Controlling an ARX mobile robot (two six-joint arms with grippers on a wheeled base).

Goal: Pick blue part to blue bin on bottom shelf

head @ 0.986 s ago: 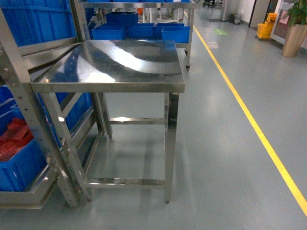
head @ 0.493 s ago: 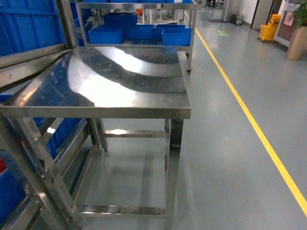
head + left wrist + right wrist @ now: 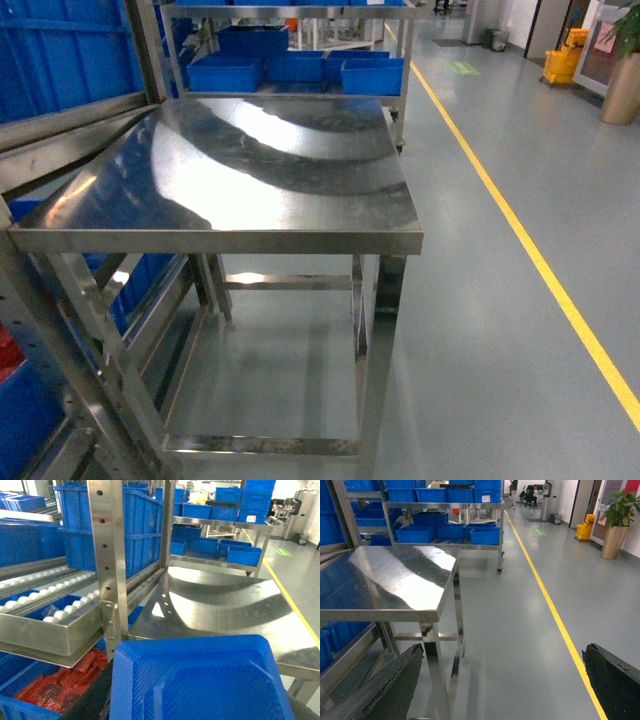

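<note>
Steel was nearly all the head camera saw: a shiny steel table [image 3: 250,170] stood in the middle, with grey floor [image 3: 480,330] around it and a yellow line [image 3: 540,260] running along the floor on the right. Far behind the table stood a steel cart [image 3: 300,90] with small blue boxes [image 3: 290,68] on it. A tall steel rack [image 3: 70,300] stood just beside the table on the left.

From the left wrist camera, the blue part [image 3: 200,680] was very close and filled the bottom of the picture. It sat up in the air, in front of the table corner, between the dark fingers [image 3: 95,700] of the left gripper [image 3: 200,705]. The gripper seemed to be pinching it from both sides, but the part hid most of the pincer. To the left, a rack shelf with white rollers [image 3: 50,610] and a flat steel lip [image 3: 45,635] stuck out. Under that shelf sat the blue bin [image 3: 17,711] with red packs [image 3: 55,687] in it. The blue part was near the bin but not in it.

From the right wrist camera, the right gripper [image 3: 502,652] was spread wide with nothing in it. Its two black fingers [image 3: 395,685] showed at the bottom corners, well apart, with only floor between them. A green plant [image 3: 617,510] in a brown pot stood far off on the right
</note>
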